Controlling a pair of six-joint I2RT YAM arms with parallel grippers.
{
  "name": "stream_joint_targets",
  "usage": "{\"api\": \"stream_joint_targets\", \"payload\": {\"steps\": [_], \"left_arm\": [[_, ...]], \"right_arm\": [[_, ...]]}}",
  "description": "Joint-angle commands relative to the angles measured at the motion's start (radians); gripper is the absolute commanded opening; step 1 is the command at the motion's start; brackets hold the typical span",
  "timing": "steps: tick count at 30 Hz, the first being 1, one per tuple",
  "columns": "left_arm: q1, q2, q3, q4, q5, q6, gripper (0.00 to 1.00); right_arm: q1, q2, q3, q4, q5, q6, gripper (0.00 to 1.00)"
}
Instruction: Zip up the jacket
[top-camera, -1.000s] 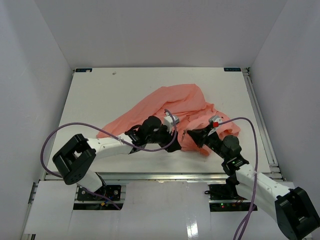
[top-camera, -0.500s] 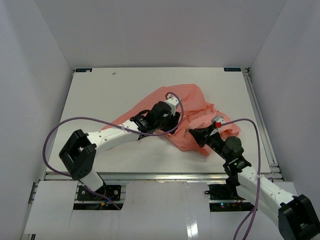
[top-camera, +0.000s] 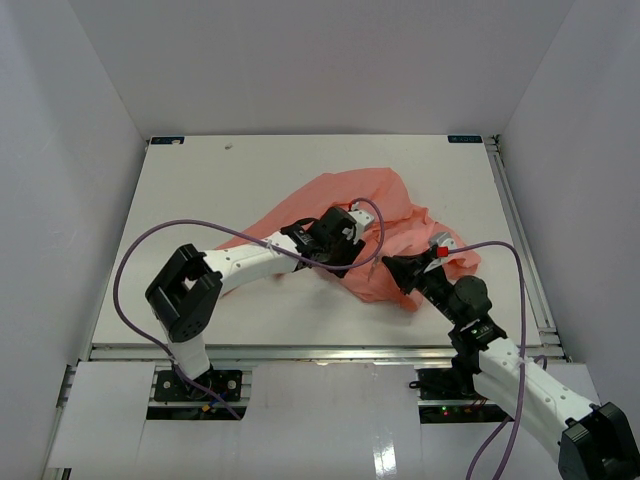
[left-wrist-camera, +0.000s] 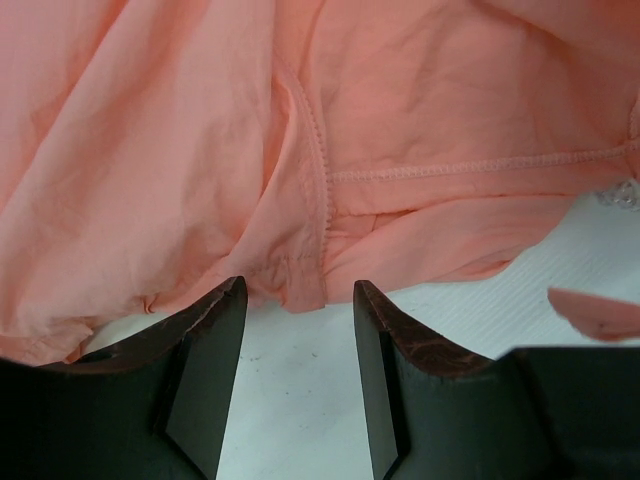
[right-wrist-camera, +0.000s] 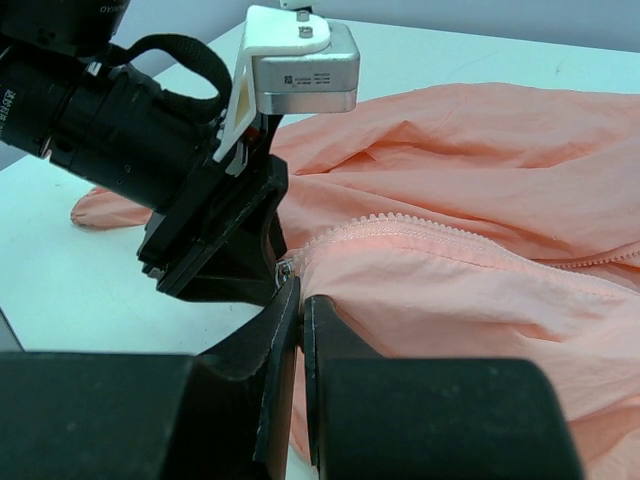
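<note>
Right end effector (right-wrist-camera: 298, 292) apparently pinches the jacket (right-wrist-camera: 450, 275).

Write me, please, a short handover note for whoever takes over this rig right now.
Left gripper: open, low over the table. A seamed hem fold of the jacket lies just ahead of its jaws, not gripped.
Right gripper: shut on the jacket's edge, at the end of the zipper teeth.
Jacket: crumpled on the table, right of centre, between the two grippers.
Done: one zipper end is pinched.
Left: the row of teeth in view is unjoined, so the zipping itself is not yet done. The other side probably needs gripping and mating first.
</note>
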Motion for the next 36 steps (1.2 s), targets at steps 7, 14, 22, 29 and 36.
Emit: {"api": "stream_joint_targets", "payload": {"steps": [7, 14, 22, 29, 36], "left_arm": [[-0.001, 0.069, 0.11, -0.072, -0.052, 0.053, 0.55], [-0.002, 0.088, 0.118, -0.078, -0.052, 0.05, 0.53], [-0.002, 0.105, 0.119, -0.079, -0.031, 0.054, 0.37], [-0.001, 0.087, 0.11, -0.078, 0.053, 0.047, 0.0], [0.045, 0.036, 0.103, -0.04, 0.131, -0.034, 0.0]], "right_arm": [[-0.003, -0.029, -0.011, 0.014, 0.021, -0.008, 0.08], [-0.002, -0.048, -0.014, 0.006, 0.027, -0.009, 0.08], [-0.002, -0.046, -0.006, 0.0, 0.034, -0.013, 0.08], [-0.004, -0.029, 0.004, -0.002, 0.035, -0.014, 0.08], [-0.003, 0.021, 0.017, 0.01, 0.013, -0.022, 0.08]]}}
